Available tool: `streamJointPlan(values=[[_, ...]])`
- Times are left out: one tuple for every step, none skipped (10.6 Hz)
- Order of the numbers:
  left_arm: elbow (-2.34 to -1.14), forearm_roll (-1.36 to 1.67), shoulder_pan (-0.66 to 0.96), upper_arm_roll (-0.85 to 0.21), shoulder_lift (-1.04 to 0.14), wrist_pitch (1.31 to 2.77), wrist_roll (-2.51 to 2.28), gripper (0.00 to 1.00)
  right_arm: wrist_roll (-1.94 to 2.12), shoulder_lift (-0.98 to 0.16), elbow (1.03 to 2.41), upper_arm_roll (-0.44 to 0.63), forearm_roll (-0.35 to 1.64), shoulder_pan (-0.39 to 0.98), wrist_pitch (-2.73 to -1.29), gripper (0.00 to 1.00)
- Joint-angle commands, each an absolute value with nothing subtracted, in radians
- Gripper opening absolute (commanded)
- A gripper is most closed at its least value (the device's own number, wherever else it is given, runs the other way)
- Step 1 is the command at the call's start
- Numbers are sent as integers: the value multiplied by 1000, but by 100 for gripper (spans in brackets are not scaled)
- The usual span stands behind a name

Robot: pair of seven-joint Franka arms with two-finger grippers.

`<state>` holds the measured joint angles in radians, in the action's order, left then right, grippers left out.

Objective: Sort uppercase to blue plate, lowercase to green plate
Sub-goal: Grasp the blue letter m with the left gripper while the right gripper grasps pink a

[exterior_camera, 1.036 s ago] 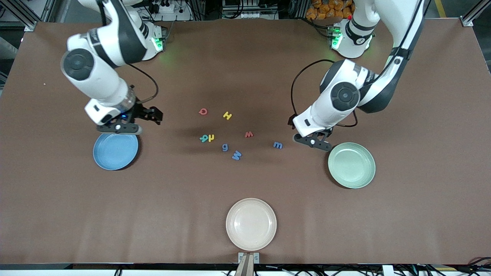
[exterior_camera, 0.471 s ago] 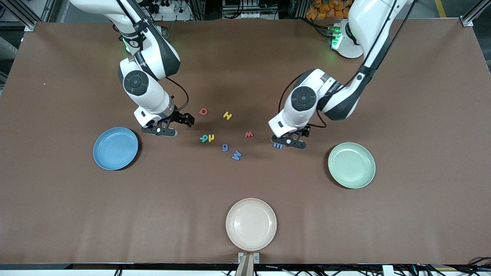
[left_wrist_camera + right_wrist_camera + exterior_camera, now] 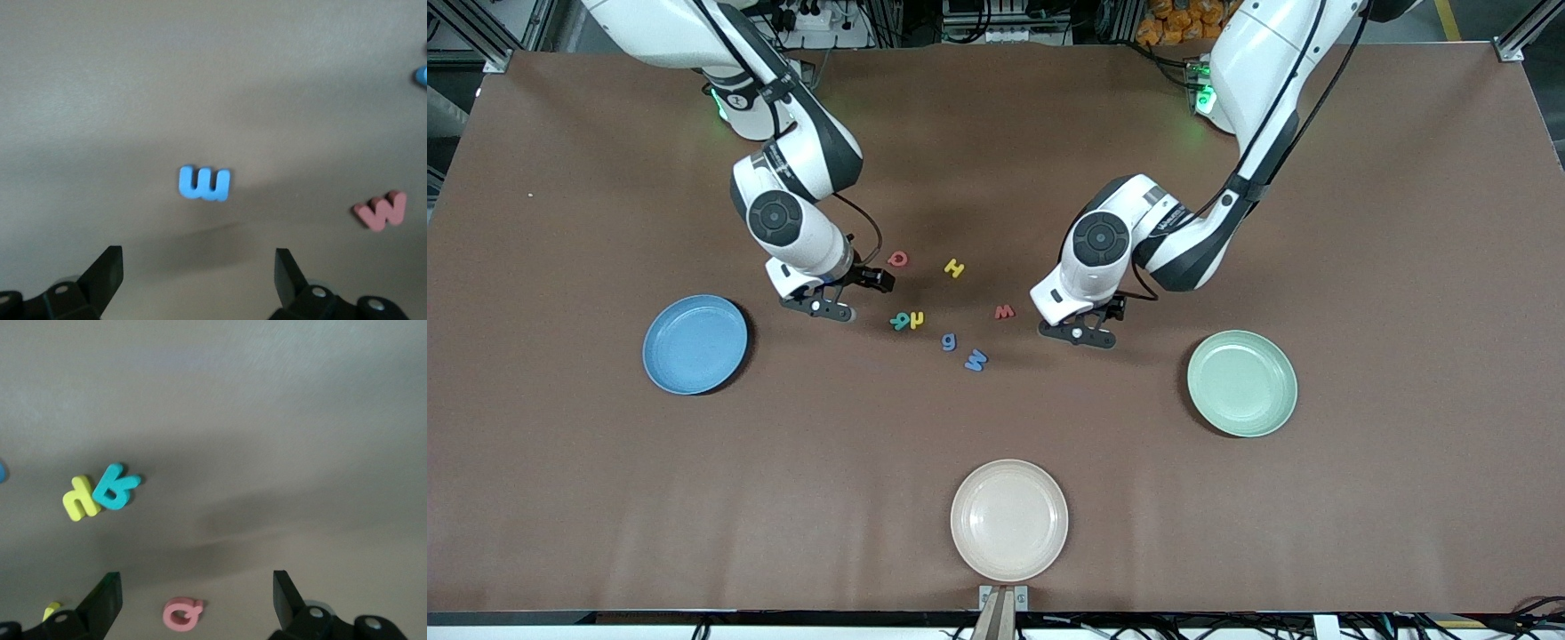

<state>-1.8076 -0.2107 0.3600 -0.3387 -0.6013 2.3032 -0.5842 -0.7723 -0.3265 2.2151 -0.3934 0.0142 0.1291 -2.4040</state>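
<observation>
Brown table (image 3: 1360, 533) fills view; aluminium frame posts (image 3: 1519, 43) at corners; cables, orange objects (image 3: 1183, 22) along top edge.

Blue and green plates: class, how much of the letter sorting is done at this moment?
Done: nothing; blue plate and green plate hold no letters. In hand: left gripper open over blue m; right gripper open near red Q. Left: every letter.

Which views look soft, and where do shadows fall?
Left wrist view: blue m and red w soft-edged, a dark shadow band on the table near the m. Right wrist view: red Q blurred, similar shadow band. Front view: sharp, soft arm shadows among the letters.
</observation>
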Motion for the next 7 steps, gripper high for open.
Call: streamJointPlan(values=[[-1795, -277, 396, -331, -630, 2322, -667, 100, -841, -339, 2246, -432, -17, 141, -2437, 100], [-1795, -294, 393, -330, -638, 2322, -669, 100, -850, -351, 2249, -434, -61, 152, -2437, 100], [-1795, -299, 393, -330, -641, 2325, -669, 100, -870, -356, 2261, -434, -83, 162, -2439, 100], [-1795, -301, 387, -328, -641, 2342, -666, 100, -871, -363, 2269, -434, -95, 163, -2456, 100], [-1796, -322, 374, -328, -644, 2364, -661, 100, -871, -379, 2278, -434, -95, 163, -2486, 100], [-1798, -349, 370, -328, -656, 2381, -661, 100, -873, -388, 2296, -434, -95, 161, -2526, 100], [-1813, -385, 359, -328, -658, 2413, -658, 100, -877, -391, 2309, -434, -95, 163, -2540, 100]])
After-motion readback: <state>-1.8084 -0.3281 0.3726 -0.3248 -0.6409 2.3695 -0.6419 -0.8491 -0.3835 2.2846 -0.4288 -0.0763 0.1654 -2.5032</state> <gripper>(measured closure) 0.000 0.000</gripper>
